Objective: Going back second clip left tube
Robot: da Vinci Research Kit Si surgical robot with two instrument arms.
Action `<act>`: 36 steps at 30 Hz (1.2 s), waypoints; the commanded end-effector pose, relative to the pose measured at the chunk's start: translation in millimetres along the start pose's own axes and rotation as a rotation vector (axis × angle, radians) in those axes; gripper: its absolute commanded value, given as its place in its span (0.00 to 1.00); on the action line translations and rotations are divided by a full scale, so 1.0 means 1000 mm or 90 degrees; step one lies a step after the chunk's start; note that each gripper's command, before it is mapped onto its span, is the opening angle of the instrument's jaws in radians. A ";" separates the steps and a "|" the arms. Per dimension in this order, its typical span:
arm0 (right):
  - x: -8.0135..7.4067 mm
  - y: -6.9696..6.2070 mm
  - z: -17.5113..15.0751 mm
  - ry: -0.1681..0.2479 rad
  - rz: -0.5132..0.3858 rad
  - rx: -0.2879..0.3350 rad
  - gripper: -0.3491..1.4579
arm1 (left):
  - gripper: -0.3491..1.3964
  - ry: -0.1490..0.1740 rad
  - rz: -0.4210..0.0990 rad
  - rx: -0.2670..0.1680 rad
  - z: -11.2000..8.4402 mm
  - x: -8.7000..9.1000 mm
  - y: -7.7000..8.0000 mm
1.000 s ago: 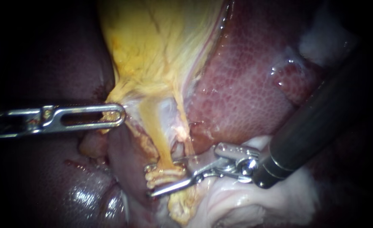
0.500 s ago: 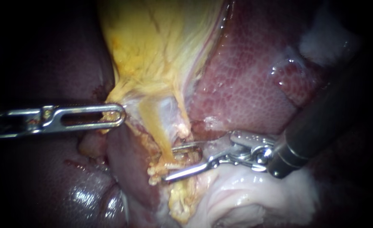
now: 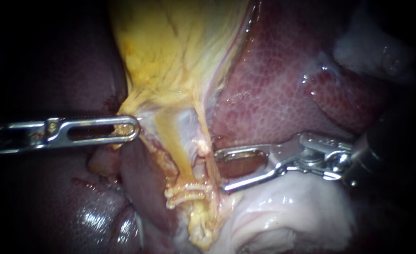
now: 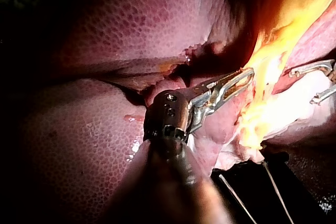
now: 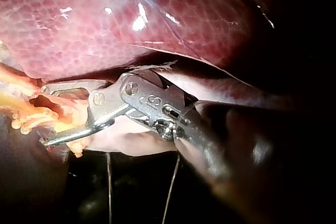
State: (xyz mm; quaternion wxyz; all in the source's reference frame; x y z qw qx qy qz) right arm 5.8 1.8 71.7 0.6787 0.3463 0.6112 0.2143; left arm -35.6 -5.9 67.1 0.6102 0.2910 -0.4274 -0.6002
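Now right instrument [image 3: 220, 170] agape near clip [image 3: 185, 194], left instrument [image 3: 133, 128] on gallbladder [image 3: 170, 56].

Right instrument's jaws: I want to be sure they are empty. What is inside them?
Nothing is gripped. The right instrument stands open beside the tube; only dark red tissue shows in the gap. The clip sits on the tube, outside the jaws. Tissue under the lower jaw is covered.
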 end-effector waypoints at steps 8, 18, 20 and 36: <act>0.0032 -0.0022 -0.0033 0.000 -0.019 -0.008 0.52 | 0.00 -0.002 0.004 0.000 0.0017 0.0014 0.0005; 0.0032 -0.0025 -0.0031 -0.001 -0.021 -0.004 0.52 | 0.00 0.022 0.004 -0.004 0.0079 0.0040 0.0024; 0.0032 -0.0025 -0.0031 -0.001 -0.021 -0.004 0.52 | 0.00 0.027 0.005 -0.003 0.0089 0.0042 0.0023; 0.0034 -0.0029 -0.0030 -0.001 -0.021 -0.004 0.52 | 0.00 0.035 0.007 -0.002 0.0103 0.0046 0.0018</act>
